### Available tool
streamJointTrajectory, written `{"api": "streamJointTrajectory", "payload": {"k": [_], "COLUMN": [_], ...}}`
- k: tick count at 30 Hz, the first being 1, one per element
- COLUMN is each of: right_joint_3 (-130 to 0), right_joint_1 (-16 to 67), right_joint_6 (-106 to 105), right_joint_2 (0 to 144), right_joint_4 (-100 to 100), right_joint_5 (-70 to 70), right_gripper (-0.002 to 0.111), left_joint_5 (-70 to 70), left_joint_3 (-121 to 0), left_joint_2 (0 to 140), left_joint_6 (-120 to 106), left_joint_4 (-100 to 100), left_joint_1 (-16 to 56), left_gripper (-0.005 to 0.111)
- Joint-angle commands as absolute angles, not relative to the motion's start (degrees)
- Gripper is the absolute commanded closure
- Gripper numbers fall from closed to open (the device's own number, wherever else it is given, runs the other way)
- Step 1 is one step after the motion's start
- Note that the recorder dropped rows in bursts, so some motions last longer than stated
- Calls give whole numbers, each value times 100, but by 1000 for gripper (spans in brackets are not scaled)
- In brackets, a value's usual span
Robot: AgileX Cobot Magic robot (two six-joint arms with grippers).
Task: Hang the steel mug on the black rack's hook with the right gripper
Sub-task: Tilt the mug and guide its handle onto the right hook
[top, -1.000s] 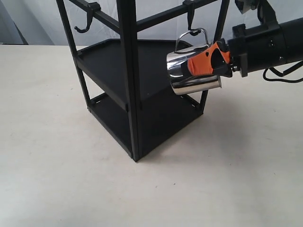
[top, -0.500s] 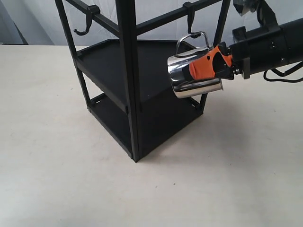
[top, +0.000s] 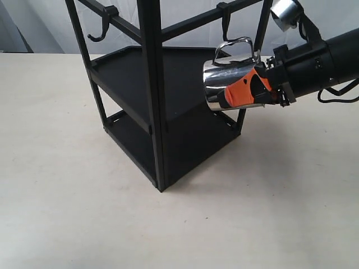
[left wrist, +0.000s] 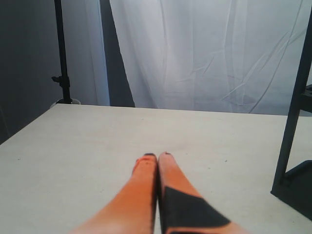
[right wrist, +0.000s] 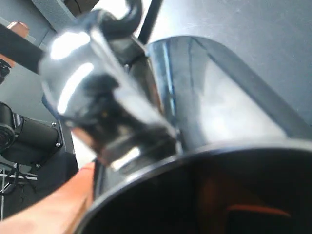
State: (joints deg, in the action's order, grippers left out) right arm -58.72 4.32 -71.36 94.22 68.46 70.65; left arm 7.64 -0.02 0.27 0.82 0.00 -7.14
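Note:
In the exterior view my right gripper (top: 229,95) is part open around the wall of the steel mug (top: 227,75), which hangs tilted in the air beside the black rack (top: 151,84). The mug's looped handle (top: 236,43) points up, just below the hook (top: 225,25) on the rack's right top rail. I cannot tell whether they touch. In the right wrist view the mug (right wrist: 209,112) fills the frame, with its blurred handle (right wrist: 97,78) under the hook's curled tip (right wrist: 131,10) and one orange finger (right wrist: 48,207) outside the wall. My left gripper (left wrist: 157,156) is shut and empty above the table.
A second hook (top: 104,27) hangs on the rack's left top rail. Two tray shelves (top: 129,67) sit inside the frame. The rack's post (left wrist: 292,112) stands to one side in the left wrist view. A light table (top: 67,196) carries the rack.
My right gripper has moved down and carried the mug slightly to the right. The handle has moved slightly lower by the hook, and the arm has tilted.

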Motion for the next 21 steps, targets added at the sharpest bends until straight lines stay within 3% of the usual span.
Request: {"api": "streamJointTrajectory", "payload": {"k": [1,6,11,21], "right_joint_3": [-5844,-5844,-5844,-5844], "right_joint_1": [400,400,400,400], "right_joint_6": [-7133,-6955,-6794,-6794], "right_joint_2": [9195,8949,8820,8756], "right_joint_4": [6708,6280,6194,6167], "right_joint_5": [6996,6996,6996,6996], "right_gripper": [58,57,47,46], "left_joint_5": [732,732,732,732], "left_joint_3": [0,0,0,0], "left_joint_2": [0,0,0,0], "left_joint_6": [96,96,96,96], "left_joint_4": [0,0,0,0], "left_joint_1": [-675,-675,-675,-675], "left_gripper": [105,105,105,105]}}
